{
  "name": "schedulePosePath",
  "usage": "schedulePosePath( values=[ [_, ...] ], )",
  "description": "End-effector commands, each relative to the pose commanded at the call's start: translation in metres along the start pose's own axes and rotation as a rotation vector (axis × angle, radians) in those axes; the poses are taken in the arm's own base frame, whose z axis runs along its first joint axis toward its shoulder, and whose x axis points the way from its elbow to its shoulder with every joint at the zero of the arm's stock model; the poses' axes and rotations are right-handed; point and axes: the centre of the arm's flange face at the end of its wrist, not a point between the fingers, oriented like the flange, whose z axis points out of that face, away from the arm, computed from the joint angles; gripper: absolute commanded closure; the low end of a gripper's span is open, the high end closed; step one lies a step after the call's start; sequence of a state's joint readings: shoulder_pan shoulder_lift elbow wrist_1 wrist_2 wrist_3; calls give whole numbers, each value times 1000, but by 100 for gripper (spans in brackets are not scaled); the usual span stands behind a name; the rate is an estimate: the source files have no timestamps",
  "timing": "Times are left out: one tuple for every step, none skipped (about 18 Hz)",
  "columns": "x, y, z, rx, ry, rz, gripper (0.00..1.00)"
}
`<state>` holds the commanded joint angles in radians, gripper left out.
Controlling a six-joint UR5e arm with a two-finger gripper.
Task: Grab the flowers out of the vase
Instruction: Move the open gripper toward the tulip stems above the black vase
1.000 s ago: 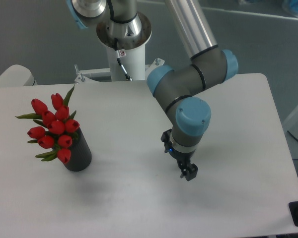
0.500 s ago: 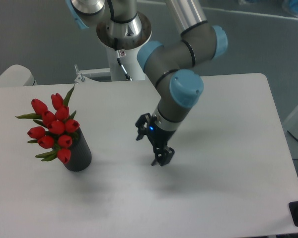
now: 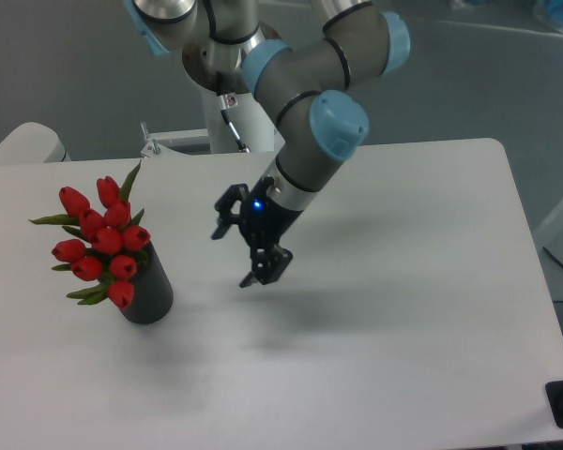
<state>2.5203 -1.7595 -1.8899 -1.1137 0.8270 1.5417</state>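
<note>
— So where do the flowers (image 3: 100,243) sit?

— Upright in the vase (image 3: 150,293), at the left side of the white table (image 3: 432,309). The red buds lean out toward the left and the camera, with green leaves poking from the bunch; only the dark lower body of the vase shows beneath them.

— And the gripper (image 3: 235,251)?

— It hangs over the middle of the table, well apart from the bunch and to its right, touching neither flowers nor vase. Its black fingers (image 3: 265,266) point left toward the vase, one higher, one lower, with bare table showing between them, so the jaws stand spread with nothing in them. A small blue light glows at the wrist.

— Is it resting on the table?

— Probably not; a soft shadow lies below and to its right, but the height is hard to judge from this angle.
</note>
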Motion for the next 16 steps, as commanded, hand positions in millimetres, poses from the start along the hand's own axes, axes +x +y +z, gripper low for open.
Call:
schedulePosePath(
  values=[
    [1, -3, 0, 15, 1, -18, 0],
    [1, -5, -1, 35, 2, -41, 0],
    [2, -8, -1, 61, 3, -64, 0],
    [2, -12, 0, 91, 8, -85, 0],
    [4, -16, 1, 121, 15, -105, 0],
    [4, -19, 1, 152, 19, -125, 0],
    [3, -20, -1, 169, 19, -136, 0],
    [3, -20, 0, 175, 21, -142, 0],
    [4, -22, 2, 177, 27, -143, 0],
    [5, -24, 3, 180, 29, -144, 0],
    [7, -26, 4, 187, 34, -152, 0],
    [7, -27, 5, 197, 37, -161, 0],
    [7, -29, 5, 209, 40, -170, 0],
    [8, -32, 6, 215, 44, -173, 0],
    [10, -35, 9, 218, 51, -170, 0],
    [12, -38, 12, 217, 57, -164, 0]
  ],
)
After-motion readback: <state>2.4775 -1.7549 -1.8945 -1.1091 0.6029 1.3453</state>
